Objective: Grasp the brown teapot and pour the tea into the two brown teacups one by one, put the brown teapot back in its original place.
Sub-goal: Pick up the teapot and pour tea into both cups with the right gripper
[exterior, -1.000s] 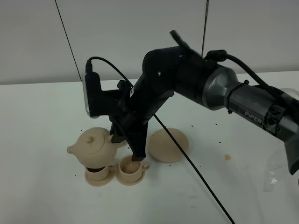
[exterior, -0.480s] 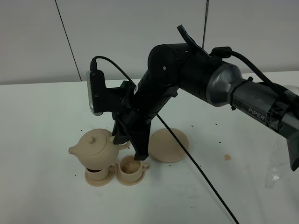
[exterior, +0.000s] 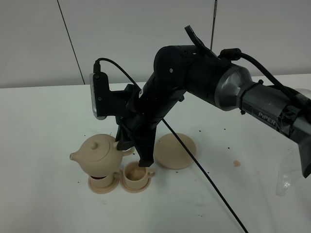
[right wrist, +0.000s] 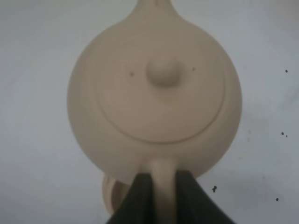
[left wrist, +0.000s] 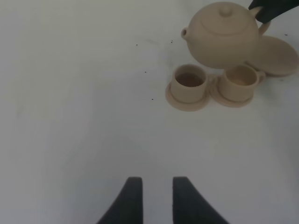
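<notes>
The brown teapot (exterior: pixel 98 156) hangs roughly level just above the left teacup (exterior: pixel 103 180), its spout pointing left. My right gripper (exterior: pixel 125 145) is shut on its loop handle; in the right wrist view the fingers (right wrist: pixel 140 193) clamp the handle below the teapot's (right wrist: pixel 154 93) knobbed lid. The right teacup (exterior: pixel 137 174) stands on its small saucer beside the first. In the left wrist view the left teacup (left wrist: pixel 189 83) holds dark tea and the right teacup (left wrist: pixel 240 80) none. The wide round saucer (exterior: pixel 176 151) lies bare to the right. My left gripper (left wrist: pixel 156 191) hovers apart, slightly open and holding nothing.
A black cable (exterior: pixel 204 179) trails from the right arm across the white table (exterior: pixel 43 126) toward the front. Dark specks dot the table around the saucers. A small tan crumb (exterior: pixel 236 163) and crumpled clear plastic (exterior: pixel 291 174) lie at the right.
The right arm rose slightly a second ago, shifting the teapot a little over the left teacup. In the last half second it has held nearly still.
</notes>
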